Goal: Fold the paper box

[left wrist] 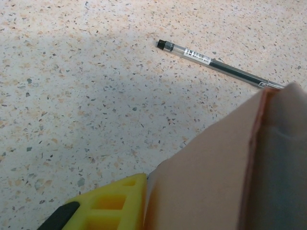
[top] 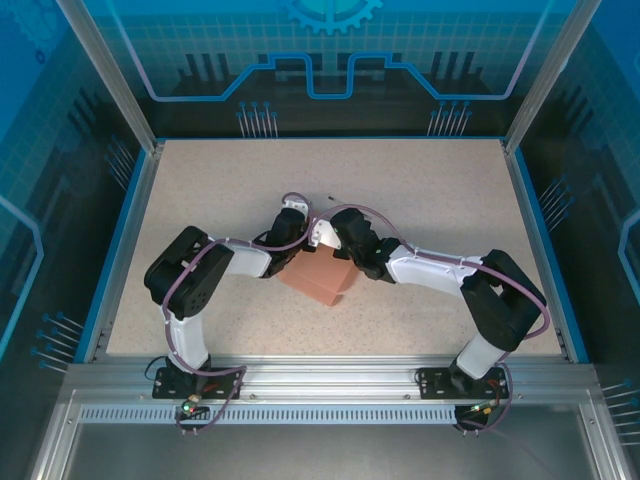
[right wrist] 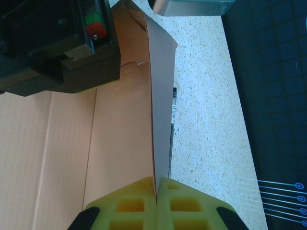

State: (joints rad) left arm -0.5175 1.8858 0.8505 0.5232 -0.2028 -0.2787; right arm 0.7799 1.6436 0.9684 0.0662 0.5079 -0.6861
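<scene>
Paper box (top: 318,283) sits mid table (top: 430,190) btw both arms: right gripper (right wrist: 157,184) is pinched shut on its standing flap, which runs straight away from it; left gripper (left wrist: 141,194) touches the box, can't tell if gripping.

far end of pen (left wrist: 216,63) hidden behind paper box (left wrist: 206,182), box cut off by frame edges

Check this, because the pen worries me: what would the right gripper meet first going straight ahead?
Cardboard first: the right gripper is shut on a paper box flap running along that line. The pen probably lies beside it.
</scene>
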